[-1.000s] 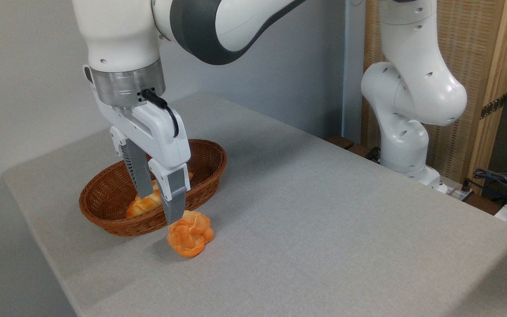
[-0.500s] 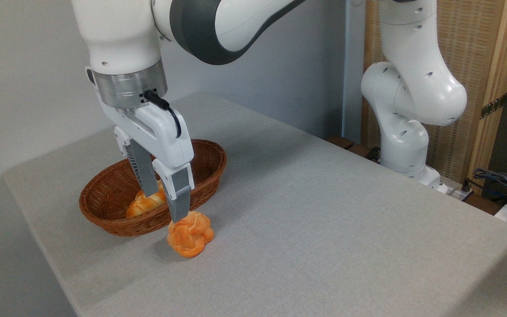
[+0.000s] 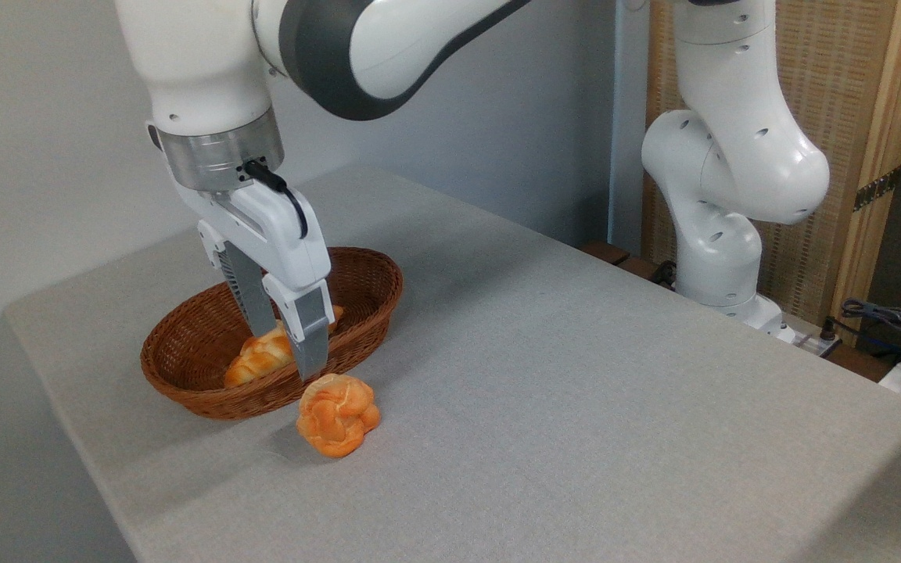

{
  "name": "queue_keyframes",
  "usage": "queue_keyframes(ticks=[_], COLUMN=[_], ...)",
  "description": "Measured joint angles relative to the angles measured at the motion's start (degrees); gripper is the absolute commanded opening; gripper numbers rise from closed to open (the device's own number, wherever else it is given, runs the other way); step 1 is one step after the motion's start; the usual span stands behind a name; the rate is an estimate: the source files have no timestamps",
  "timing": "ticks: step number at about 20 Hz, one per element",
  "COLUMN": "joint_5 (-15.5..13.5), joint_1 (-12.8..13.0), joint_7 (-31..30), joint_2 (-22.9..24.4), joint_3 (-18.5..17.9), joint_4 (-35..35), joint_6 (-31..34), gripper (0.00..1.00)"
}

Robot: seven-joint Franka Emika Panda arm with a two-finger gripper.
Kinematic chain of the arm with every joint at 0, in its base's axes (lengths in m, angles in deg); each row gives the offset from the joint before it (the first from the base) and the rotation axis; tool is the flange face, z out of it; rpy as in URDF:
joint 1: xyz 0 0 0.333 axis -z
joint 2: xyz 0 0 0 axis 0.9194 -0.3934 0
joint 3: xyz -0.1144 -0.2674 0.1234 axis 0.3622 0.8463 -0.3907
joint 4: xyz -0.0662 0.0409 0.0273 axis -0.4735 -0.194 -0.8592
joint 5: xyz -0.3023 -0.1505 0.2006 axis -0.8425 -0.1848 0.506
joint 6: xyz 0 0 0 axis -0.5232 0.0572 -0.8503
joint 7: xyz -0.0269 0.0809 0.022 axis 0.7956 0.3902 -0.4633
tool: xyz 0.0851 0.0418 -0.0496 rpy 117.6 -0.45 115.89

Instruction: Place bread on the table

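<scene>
The bread [image 3: 256, 361], a golden braided loaf, lies inside the brown wicker basket [image 3: 184, 375], partly hidden by the fingers in front of it. My gripper [image 3: 290, 352] hangs open over the basket's near right rim, fingers pointing down, with nothing held between them. The front finger [image 3: 310, 340] ends just above the rim. The light grey table [image 3: 576, 391] carries the basket and a round knotted orange roll [image 3: 339, 413] that rests just in front of the basket, below and to the right of my fingertips.
The arm's white base [image 3: 720, 258] stands at the table's far right edge, with cables [image 3: 888, 320] beyond it. A wooden panel [image 3: 849, 117] rises behind. The table's left edge runs close to the basket.
My gripper has shifted slightly left and back toward the basket. The roll stays on the table where it was.
</scene>
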Motion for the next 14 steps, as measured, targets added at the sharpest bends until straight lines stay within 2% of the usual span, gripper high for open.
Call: queue_keyframes(ticks=[3,7,9,14], joint_5=[0.0,0.0,0.0,0.0], joint_1=[0.2,0.3,0.3,0.4], joint_7=[-3.9,-11.1,-13.3,-19.2], joint_2=[0.0,0.9,1.6,3.2], joint_3=[3.1,7.4,9.0,13.2], joint_4=[1.8,7.1,9.2,12.1], joint_6=[-1.0,-10.0,-12.1,-12.9], gripper=[1.0,1.0,1.0,1.0])
